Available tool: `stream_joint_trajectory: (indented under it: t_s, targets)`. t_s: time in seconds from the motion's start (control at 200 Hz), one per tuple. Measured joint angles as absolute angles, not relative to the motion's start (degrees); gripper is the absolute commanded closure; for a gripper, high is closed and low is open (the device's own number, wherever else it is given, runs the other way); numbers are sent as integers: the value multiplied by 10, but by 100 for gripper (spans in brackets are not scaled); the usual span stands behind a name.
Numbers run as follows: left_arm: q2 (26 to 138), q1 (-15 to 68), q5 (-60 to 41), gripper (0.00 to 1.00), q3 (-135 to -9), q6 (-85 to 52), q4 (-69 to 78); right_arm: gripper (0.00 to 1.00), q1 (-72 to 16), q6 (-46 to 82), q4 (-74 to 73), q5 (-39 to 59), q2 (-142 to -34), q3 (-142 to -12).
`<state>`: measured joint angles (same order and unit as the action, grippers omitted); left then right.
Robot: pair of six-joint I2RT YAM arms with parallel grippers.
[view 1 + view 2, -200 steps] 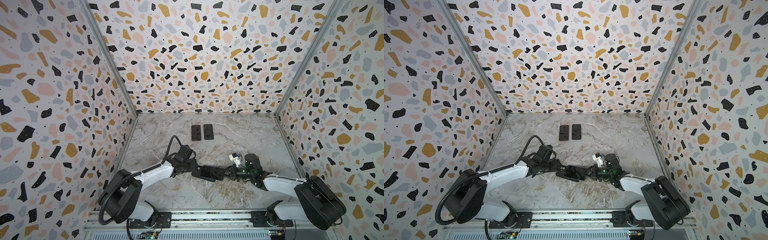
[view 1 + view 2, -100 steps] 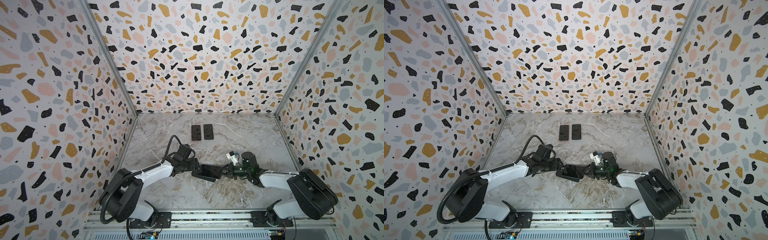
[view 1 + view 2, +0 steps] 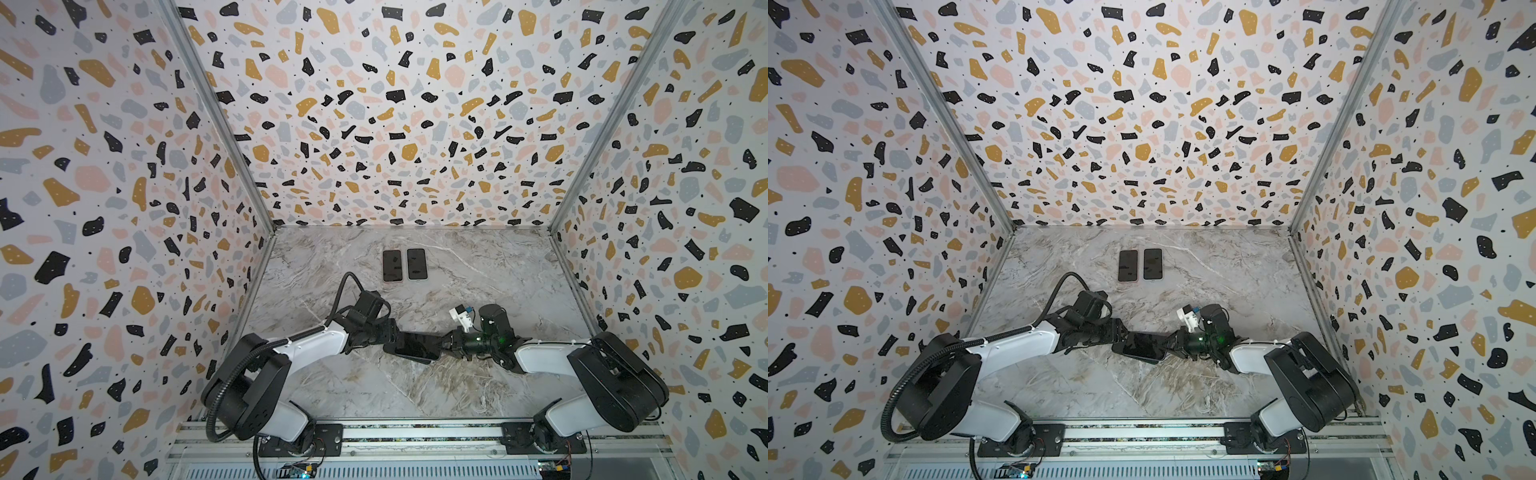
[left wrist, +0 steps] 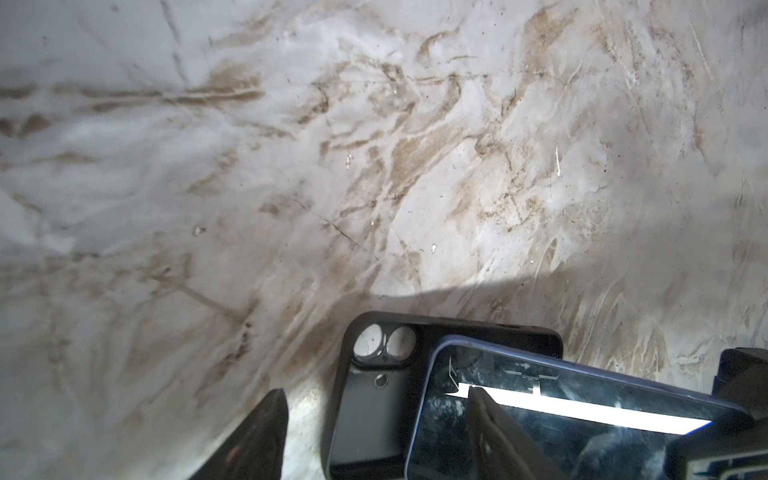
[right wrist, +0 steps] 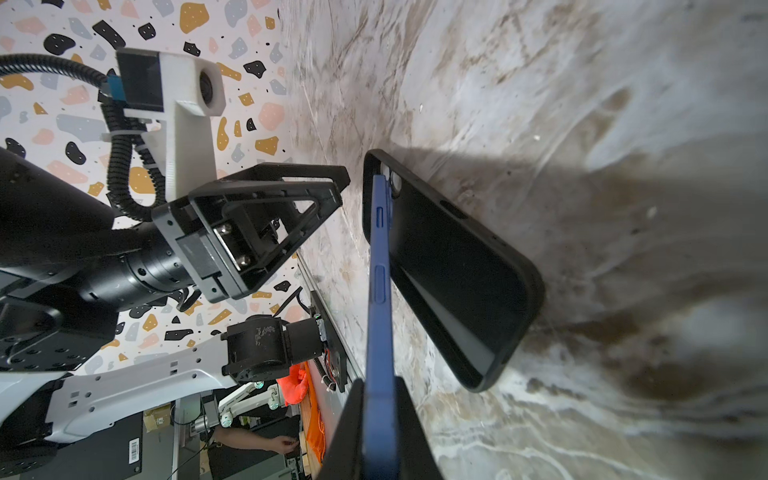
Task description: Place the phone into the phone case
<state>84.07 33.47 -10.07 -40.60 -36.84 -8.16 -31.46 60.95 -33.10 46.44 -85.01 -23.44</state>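
Near the middle of the front edge of the marble table [image 3: 498, 291], the job of casing a phone stands at the fitting stage. The black phone case [image 5: 457, 270] lies flat, open side up. The blue-edged phone [image 5: 380, 270] leans into it at a slant, its far end nosed in by the case's camera cut-out and its near end raised clear of the rim. The right gripper [image 5: 380, 399] is pinching that raised end, its jaws pressed tight on the two faces of the phone. The left gripper [image 4: 376, 392] hangs at the camera end with its jaws spread, one finger outside the case wall and one over the glass. It holds nothing, and whether it touches either part cannot be told from here. A pair of other phones [image 3: 392, 266] lies side by side toward the back edge, well apart from the work. By the look of it the phone is only partly entered. The next move calls for lowering the held end until it drops inside the rim, then pressing it home, with the case kept from sliding, a job for which the left gripper looks well placed.
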Motion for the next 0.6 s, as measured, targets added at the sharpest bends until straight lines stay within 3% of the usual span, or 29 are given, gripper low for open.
stream_joint_trajectory:
  t_s: [0.601]
  targets:
    - [854,334,-116,34,-390,-371,-58,100,-317,583,-275,476,-902,-291]
